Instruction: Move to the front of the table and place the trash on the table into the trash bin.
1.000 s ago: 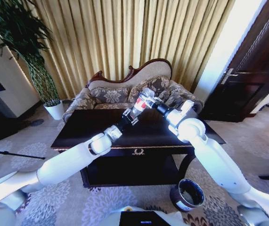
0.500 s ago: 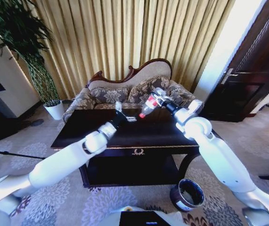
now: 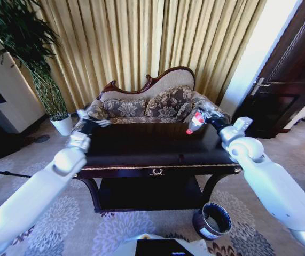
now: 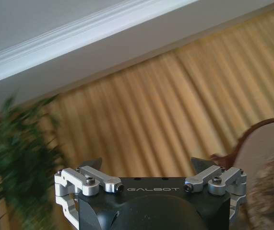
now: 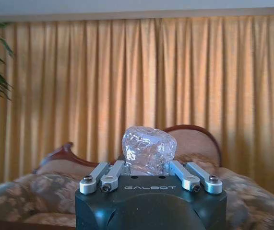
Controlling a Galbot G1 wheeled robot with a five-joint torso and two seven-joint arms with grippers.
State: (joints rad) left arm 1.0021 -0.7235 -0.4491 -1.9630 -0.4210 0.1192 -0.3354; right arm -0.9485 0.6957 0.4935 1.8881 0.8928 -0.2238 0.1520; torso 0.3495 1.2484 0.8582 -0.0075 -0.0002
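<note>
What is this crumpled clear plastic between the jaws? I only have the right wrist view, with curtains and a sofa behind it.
Observer: It is a small clear plastic bottle with a red cap. The right gripper holds it above the far right part of the large dark glossy wooden table.
Operator: Where is the bin?
Observer: The small round dark trash bin stands on the carpet beside the table's front right leg.
Operator: And the left arm?
Observer: The left gripper hangs by the table's far left corner, jaws open and empty.
</note>
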